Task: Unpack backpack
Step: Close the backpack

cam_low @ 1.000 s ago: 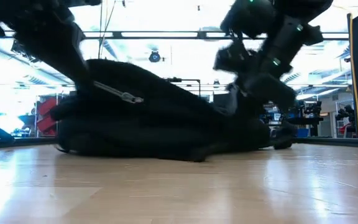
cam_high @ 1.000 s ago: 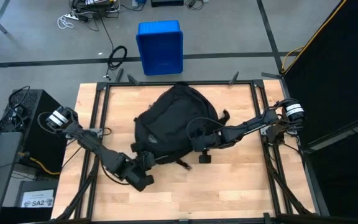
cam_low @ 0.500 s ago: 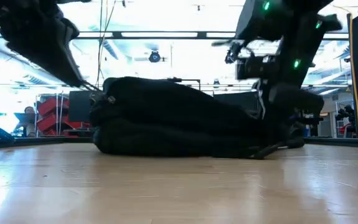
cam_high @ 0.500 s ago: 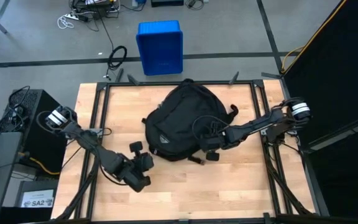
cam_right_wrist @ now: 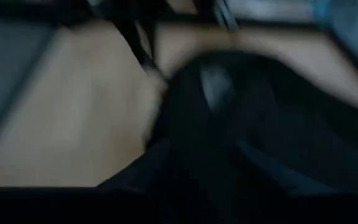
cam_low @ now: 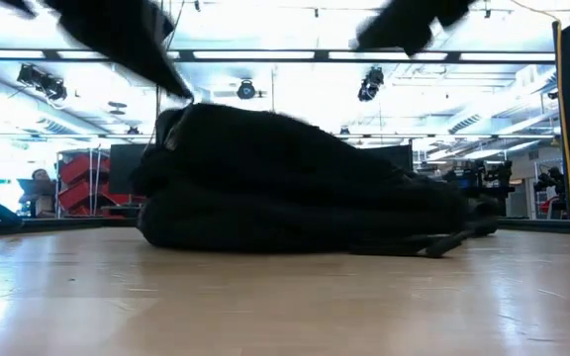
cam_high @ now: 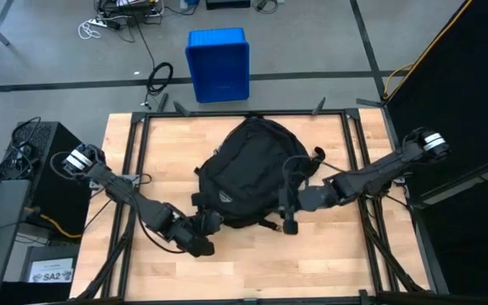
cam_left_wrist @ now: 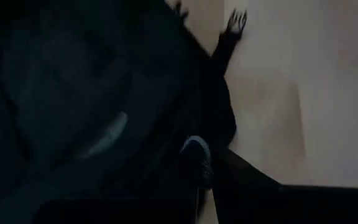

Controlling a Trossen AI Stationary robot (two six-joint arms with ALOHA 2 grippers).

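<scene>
The large black fabric backpack [cam_high: 248, 172], rounded and slumped, lay between the shut left gripper [cam_high: 207, 224] touching its corner and the right gripper [cam_high: 289, 206], whose opening was unclear.

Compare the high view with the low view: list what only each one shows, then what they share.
Only the high view: the blue bin on the floor beyond the table, the whole tabletop, the left gripper at the backpack's near-left corner, and the right gripper at its right side. Only the low view: the room behind, with ceiling lights and red racks. Both: the backpack lying on the table, and the two dark arms.
</scene>
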